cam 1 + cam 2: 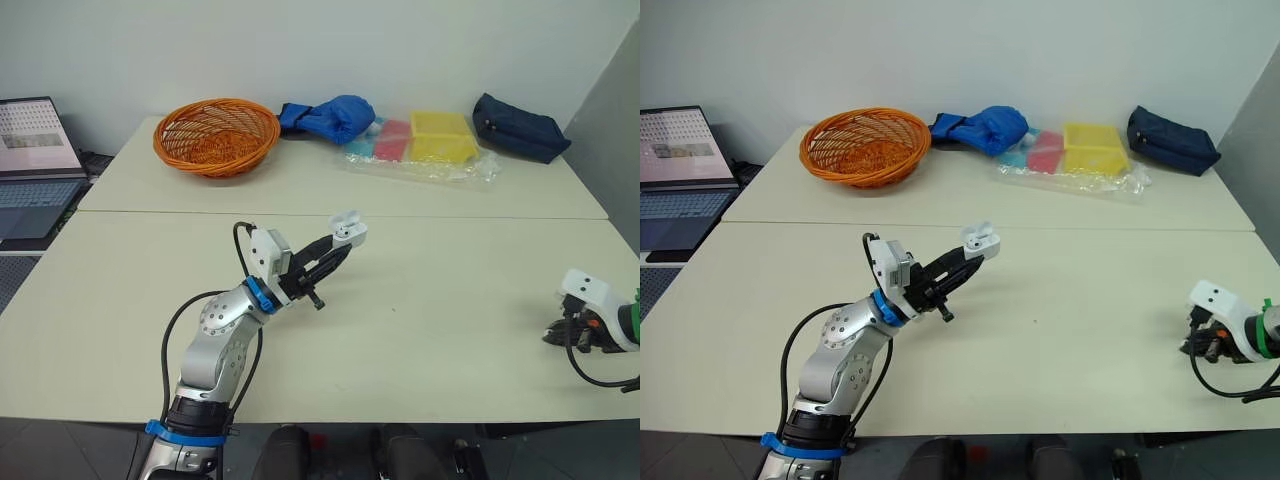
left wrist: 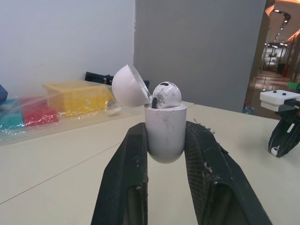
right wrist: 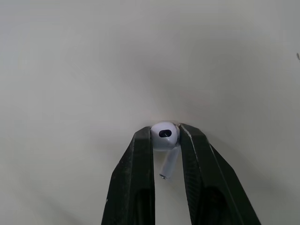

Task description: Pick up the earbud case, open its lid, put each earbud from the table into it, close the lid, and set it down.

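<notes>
Left pincer [image 1: 343, 243] is pinching the earbud case [image 2: 165, 133] by its body, one finger on each side. The case is upright and held off the surface [image 1: 440, 300], nearer the robot than the basket [image 1: 216, 135] and to the basket's right. The lid [image 2: 129, 86] is hinged open and tipped back. The first earbud [image 2: 165, 95] is seated in the case, its head above the rim. The left arm is bent at the elbow, with the forearm angled up and forward.

Right pincer [image 3: 165, 131] is pressed on the second earbud [image 3: 164, 137], stem pointing back toward the wrist. It is low over the surface, well apart from the basket, near the right edge. Whether this earbud touches the surface I cannot tell.

Room: the surface is bare between the pincers. The blue bag [image 1: 330, 117], wrapped boxes [image 1: 425, 140] and dark pouch [image 1: 520, 127] line the far edge right of the basket. A laptop [image 1: 35, 165] lies left of the basket, past the surface edge.
</notes>
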Controlling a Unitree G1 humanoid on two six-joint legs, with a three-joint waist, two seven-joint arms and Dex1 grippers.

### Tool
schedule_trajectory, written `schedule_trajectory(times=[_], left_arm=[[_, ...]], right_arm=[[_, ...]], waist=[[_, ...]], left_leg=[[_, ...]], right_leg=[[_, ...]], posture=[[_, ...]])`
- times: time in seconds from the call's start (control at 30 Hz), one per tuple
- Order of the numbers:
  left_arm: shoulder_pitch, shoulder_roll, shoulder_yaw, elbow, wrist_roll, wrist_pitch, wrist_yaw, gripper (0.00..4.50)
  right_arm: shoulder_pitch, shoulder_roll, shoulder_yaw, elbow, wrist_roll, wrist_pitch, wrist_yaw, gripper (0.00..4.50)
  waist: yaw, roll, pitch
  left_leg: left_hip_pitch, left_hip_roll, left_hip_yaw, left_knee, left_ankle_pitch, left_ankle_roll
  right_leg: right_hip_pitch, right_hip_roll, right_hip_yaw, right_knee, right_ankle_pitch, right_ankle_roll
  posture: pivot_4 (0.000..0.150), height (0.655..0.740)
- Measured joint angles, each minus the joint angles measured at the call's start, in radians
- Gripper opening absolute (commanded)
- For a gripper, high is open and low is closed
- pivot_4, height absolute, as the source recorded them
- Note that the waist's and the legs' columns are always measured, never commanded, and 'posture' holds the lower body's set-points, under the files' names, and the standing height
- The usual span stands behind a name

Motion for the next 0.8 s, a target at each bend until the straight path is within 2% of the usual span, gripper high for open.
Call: schedule_trajectory(times=[0.1,0.23,0.3,0.4,0.47,0.6,0.8], left_arm=[[-0.016,0.001,-0.003,0.017,0.002,-0.002,-0.004,0.73],[-0.067,-0.01,-0.01,0.056,0.002,-0.017,-0.026,0.73],[-0.096,-0.021,-0.013,0.072,0.002,-0.023,-0.035,0.73],[-0.132,-0.029,-0.006,0.128,0.004,-0.039,-0.04,0.73],[-0.162,-0.049,-0.004,0.163,0.004,-0.043,-0.038,0.73],[-0.221,-0.071,0.0,0.196,0.006,-0.046,-0.028,0.73],[-0.233,-0.086,0.007,0.197,0.001,-0.041,-0.017,0.73]], right_arm=[[-0.186,0.218,-0.095,-0.174,0.175,0.182,-0.105,0.41],[-0.433,0.626,-0.256,-0.419,0.385,0.358,-0.439,0.41],[-0.488,0.785,-0.276,-0.516,0.458,0.397,-0.587,0.41],[-0.51,0.969,-0.289,-0.562,0.478,0.374,-0.771,0.41],[-0.509,1.033,-0.266,-0.564,0.461,0.332,-0.849,0.41],[-0.471,1.075,-0.194,-0.564,0.404,0.222,-0.913,0.41],[-0.349,1.058,-0.118,-0.537,0.327,0.1,-0.918,0.41]], waist=[[-0.014,0.001,0.0],[-0.004,0.0,0.001],[0.01,0.0,0.0],[0.021,-0.001,0.0],[0.021,-0.001,0.0],[0.021,-0.001,0.0],[0.014,-0.001,0.0]], left_leg=[[0.001,0.0,0.0,0.001,0.0,0.0],[0.001,0.002,-0.004,0.0,0.0,-0.001],[-0.001,0.002,-0.006,0.0,0.001,-0.001],[-0.003,0.003,-0.004,0.0,0.0,-0.001],[-0.008,0.002,-0.004,0.0,0.001,-0.001],[-0.011,-0.001,-0.003,0.001,0.001,0.0],[-0.011,0.0,-0.003,0.001,0.001,0.0]], right_leg=[[-0.002,0.005,0.002,0.001,0.004,-0.002],[-0.003,0.011,-0.001,0.008,0.002,-0.005],[-0.003,0.011,-0.005,0.01,0.0,-0.009],[-0.005,0.009,-0.005,0.01,-0.001,-0.011],[-0.009,0.005,-0.005,0.011,0.0,-0.01],[-0.012,0.001,-0.003,0.01,0.0,-0.007],[-0.012,0.002,-0.004,0.011,0.0,-0.007]], posture=[[0.15,0.74],[0.15,0.74],[0.15,0.74],[0.15,0.74],[0.15,0.74],[0.15,0.74],[0.15,0.74]])
